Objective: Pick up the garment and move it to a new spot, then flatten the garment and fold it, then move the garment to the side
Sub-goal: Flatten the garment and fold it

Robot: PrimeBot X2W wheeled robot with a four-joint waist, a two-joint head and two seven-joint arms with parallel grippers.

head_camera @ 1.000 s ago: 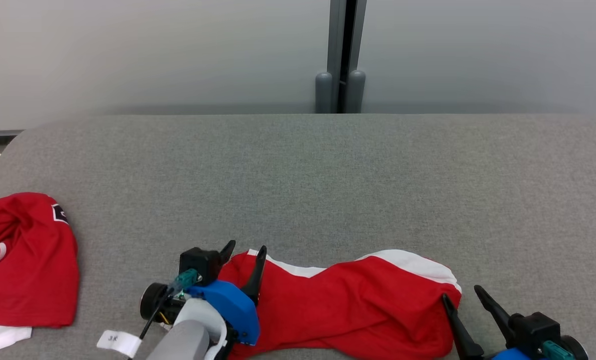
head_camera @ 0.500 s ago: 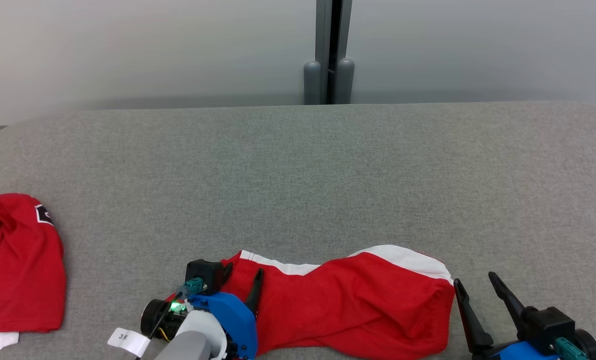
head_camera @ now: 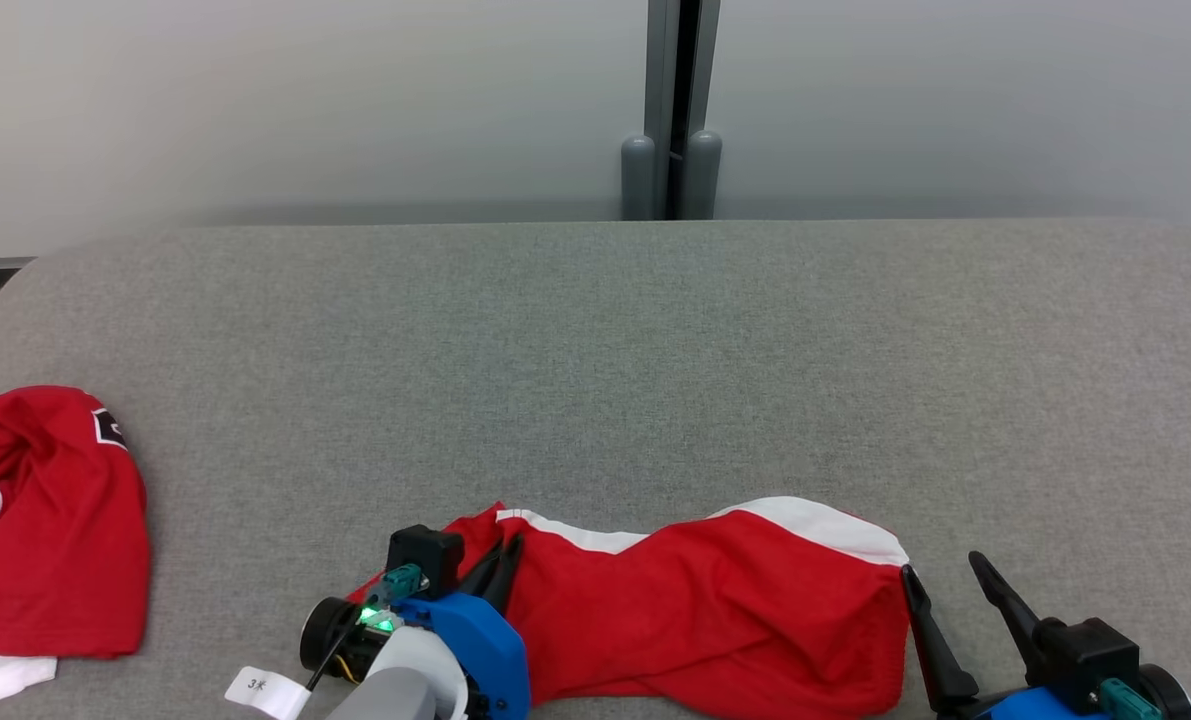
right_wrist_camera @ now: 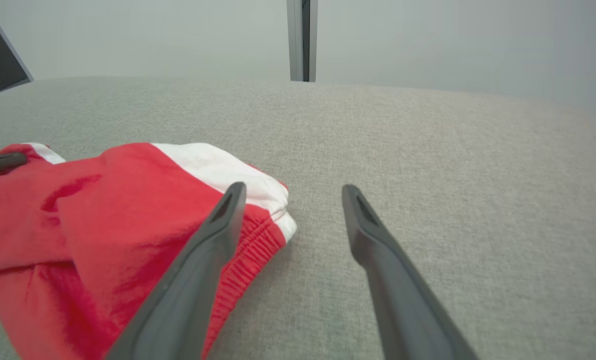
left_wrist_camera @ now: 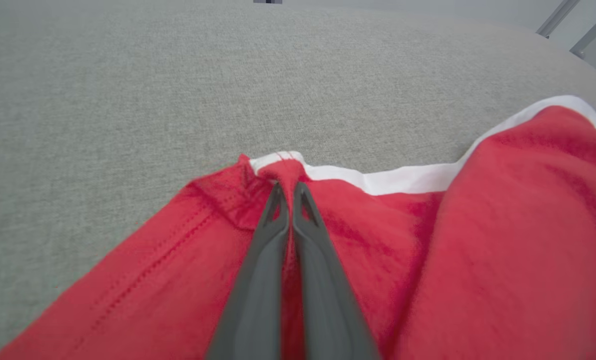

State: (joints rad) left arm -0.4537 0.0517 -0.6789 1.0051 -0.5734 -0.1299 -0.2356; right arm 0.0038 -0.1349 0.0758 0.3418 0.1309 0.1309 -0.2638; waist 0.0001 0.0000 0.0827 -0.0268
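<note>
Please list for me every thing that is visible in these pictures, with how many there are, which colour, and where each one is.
red and white garment: one, red with a white band, crumpled at the near middle of the surface.
second garment: one, red with some white, at the surface's left edge.
padded surface: one, grey, under both garments.
post: one, grey, behind the surface's far edge.
paper tag: one, white, at the near edge, left of the red and white garment.
left tool: one, dark fingers, shut on that garment's left end.
right tool: one, dark fingers, open at its right end.
</note>
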